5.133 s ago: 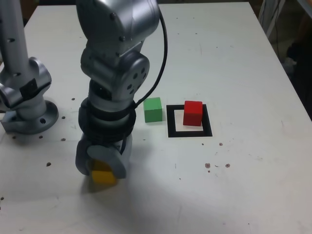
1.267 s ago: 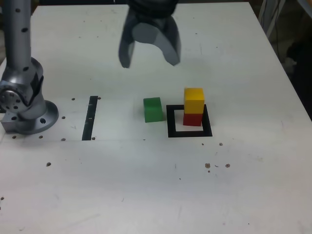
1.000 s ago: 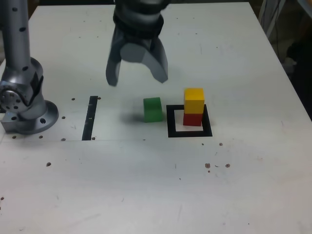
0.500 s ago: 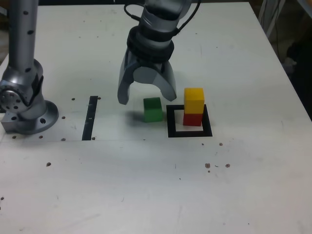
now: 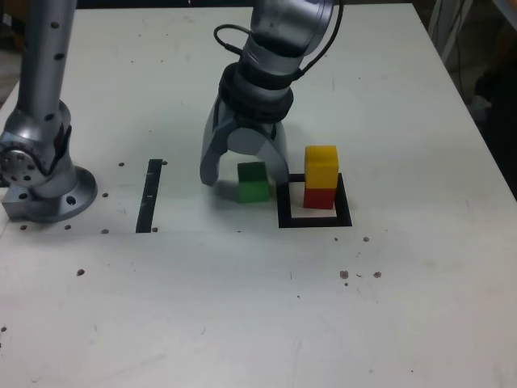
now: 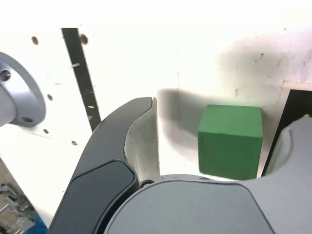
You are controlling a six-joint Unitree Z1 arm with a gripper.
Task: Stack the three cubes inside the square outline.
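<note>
Currently: gripper (image 5: 244,173) open, jaws astride green cube (image 5: 254,180), untouching. Cube just beside square outline (image 5: 314,219). Yellow cube (image 5: 321,166) tops red cube (image 5: 320,198) inside outline. Advice: centre, then close squarely.

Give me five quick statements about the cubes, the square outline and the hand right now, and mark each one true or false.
1. The yellow cube sits on top of the red cube. True.
2. The green cube is inside the square outline. False: it stands on the table just outside the outline, on the exterior view's left of it.
3. The hand is open, with one finger on each side of the green cube. True.
4. The hand has lifted the green cube off the table. False: the cube rests on the table and the wrist view shows a gap beside it.
5. The black strip lies inside the square outline. False: it lies apart, toward the exterior view's left.
</note>
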